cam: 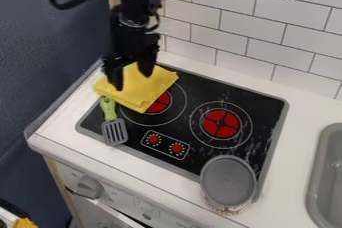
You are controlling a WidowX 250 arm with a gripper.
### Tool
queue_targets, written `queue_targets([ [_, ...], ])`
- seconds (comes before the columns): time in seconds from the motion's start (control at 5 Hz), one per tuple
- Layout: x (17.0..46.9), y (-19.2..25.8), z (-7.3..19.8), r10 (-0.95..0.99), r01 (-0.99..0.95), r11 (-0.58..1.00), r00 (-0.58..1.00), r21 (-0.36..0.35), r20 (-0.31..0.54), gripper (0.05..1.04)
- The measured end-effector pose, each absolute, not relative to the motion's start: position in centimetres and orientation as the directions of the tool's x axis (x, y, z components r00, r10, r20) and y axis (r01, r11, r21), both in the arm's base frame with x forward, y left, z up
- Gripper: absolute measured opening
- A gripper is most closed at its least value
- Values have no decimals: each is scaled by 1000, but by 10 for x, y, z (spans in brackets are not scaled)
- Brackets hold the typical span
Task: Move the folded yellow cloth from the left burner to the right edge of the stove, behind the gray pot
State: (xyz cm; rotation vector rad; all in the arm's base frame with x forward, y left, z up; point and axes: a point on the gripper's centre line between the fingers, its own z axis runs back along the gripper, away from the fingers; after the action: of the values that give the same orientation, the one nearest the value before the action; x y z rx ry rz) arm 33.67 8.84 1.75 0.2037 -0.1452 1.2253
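Tiled wall (230, 24): white, from 12 to 2 o'clock, taking the stovetop's middle as centre
Counter (294, 103): white, around the stovetop
Stovetop (200, 92): black, with red burner markings
Arm (133, 7): black, at 11 o'clock
Sink (320, 169): grey, 4 o'clock
Yellow cloth (148, 91): folded, 10 to 11 o'clock, across the stovetop's edge
Grey round cookware (228, 181): 5 o'clock, over the near edge
Gripper (131, 76): fingers spread apart over the yellow cloth, nothing gripped
Slotted spatula (114, 132): green handle, grey head, 9 o'clock, just beside the cloth
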Motion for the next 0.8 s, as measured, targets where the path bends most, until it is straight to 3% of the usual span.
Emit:
queue_targets([
  [0.2, 344, 94, 15, 926, -966, 251, 258, 63, 274, 999],
  [0.4, 352, 91, 7, 930, -969, 242, 247, 52, 271, 999],
  [0.8, 359, 95, -2, 968, -973, 212, 196, -92, 155, 999],
])
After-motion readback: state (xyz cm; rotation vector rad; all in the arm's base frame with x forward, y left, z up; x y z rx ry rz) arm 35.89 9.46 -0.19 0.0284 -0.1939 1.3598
